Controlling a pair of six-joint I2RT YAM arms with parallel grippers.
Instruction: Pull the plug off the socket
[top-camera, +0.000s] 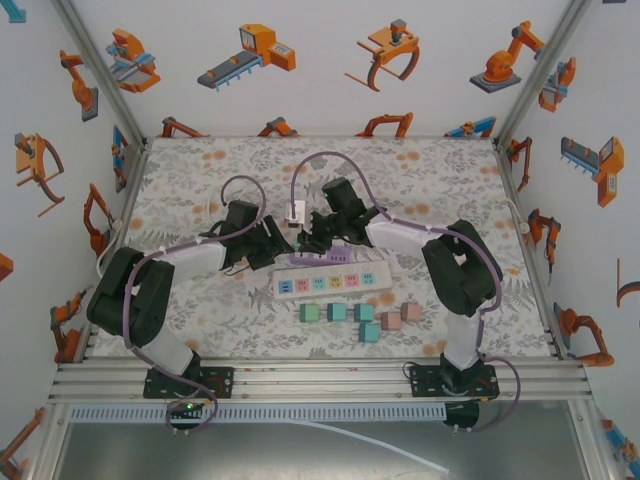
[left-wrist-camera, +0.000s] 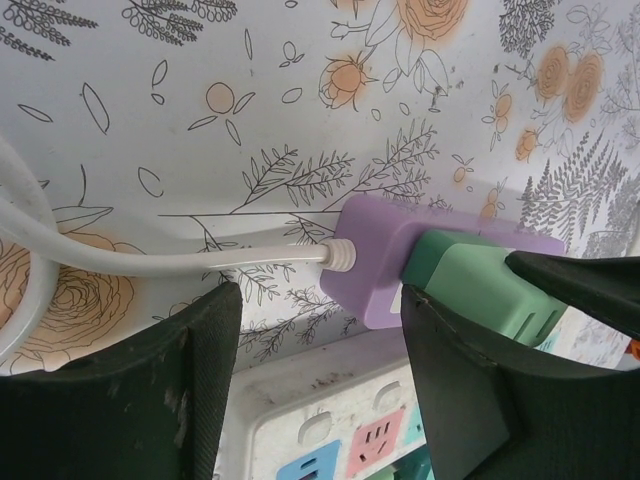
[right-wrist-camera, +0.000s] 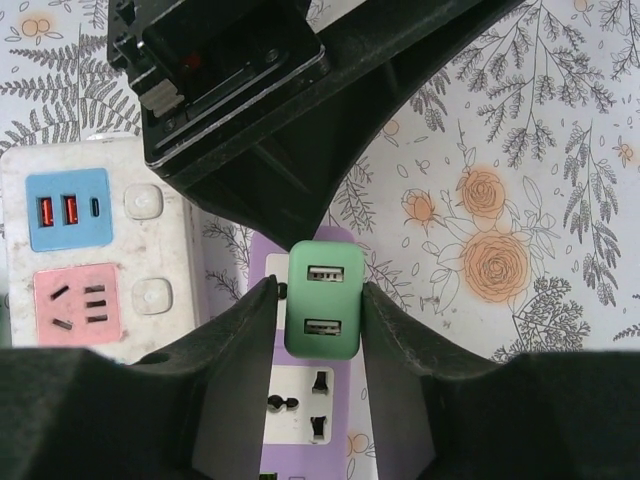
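The small green plastic plug (right-wrist-camera: 322, 298) sits in the purple socket strip (left-wrist-camera: 385, 255), the right gripper (right-wrist-camera: 318, 292) closing on its sides. It looks light, hard and slippery. The left gripper (left-wrist-camera: 318, 295) gapes wide, empty.

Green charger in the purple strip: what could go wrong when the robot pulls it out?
1. The right fingers are closing on the green charger, but the left fingers stand open and do not pin the purple power strip. The strip may lift along with the charger.
2. Both sets of fingers sit very close together, so a pull could bump one against the other.
3. The strip's white cable may drag.
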